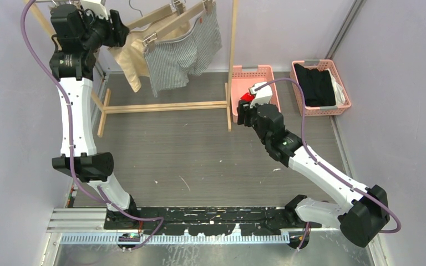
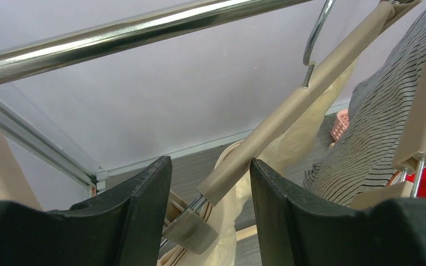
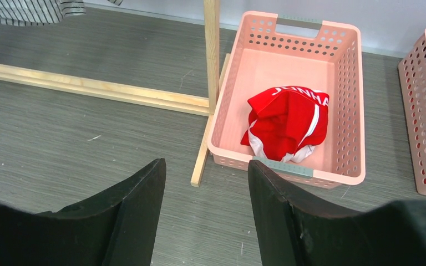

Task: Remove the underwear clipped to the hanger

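The beige underwear and the grey-and-white pinstriped boxer briefs hang clipped to wooden hangers on the rack. My left gripper is open at the left end of the beige piece's hanger. In the left wrist view the hanger's end, its clip and the beige cloth lie between my open fingers, untouched; the striped briefs hang to the right. The red underwear lies in a pink basket. My right gripper is open and empty, above the floor in front of that basket.
A second pink basket with black clothing stands at the far right. The rack's wooden post and base rail stand between the arms. A metal rod runs above the left gripper.
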`<action>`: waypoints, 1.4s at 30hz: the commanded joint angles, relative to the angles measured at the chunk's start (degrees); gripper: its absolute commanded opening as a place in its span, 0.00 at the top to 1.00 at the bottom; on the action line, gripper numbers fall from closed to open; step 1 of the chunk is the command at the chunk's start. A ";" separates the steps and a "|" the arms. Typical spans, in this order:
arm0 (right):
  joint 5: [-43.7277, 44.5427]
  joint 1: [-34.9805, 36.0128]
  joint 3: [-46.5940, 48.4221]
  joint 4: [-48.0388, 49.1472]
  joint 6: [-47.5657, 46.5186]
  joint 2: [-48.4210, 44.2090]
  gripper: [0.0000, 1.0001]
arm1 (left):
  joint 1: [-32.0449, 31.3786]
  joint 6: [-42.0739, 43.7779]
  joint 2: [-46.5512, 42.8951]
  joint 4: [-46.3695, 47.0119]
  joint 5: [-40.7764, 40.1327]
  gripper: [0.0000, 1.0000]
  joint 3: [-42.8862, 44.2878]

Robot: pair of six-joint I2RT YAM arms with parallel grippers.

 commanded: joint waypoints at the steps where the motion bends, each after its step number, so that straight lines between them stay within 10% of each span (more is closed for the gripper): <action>1: 1.62 0.80 1.93 3.01 -0.78 -0.85 0.39 | -0.16 -1.10 -2.79 1.58 2.99 0.44 0.00; 11: 2.18 1.82 1.78 2.98 -0.90 -2.11 0.39 | -0.17 -0.70 -4.51 0.87 4.03 0.50 -4.13; 27: 2.87 3.06 1.51 3.07 -1.24 -2.26 0.39 | -0.22 -2.45 -4.85 1.65 4.69 0.99 -5.51; 42: 3.74 3.29 0.22 3.45 -1.40 -1.11 0.39 | -0.17 -4.13 -5.64 5.92 2.13 1.00 -5.30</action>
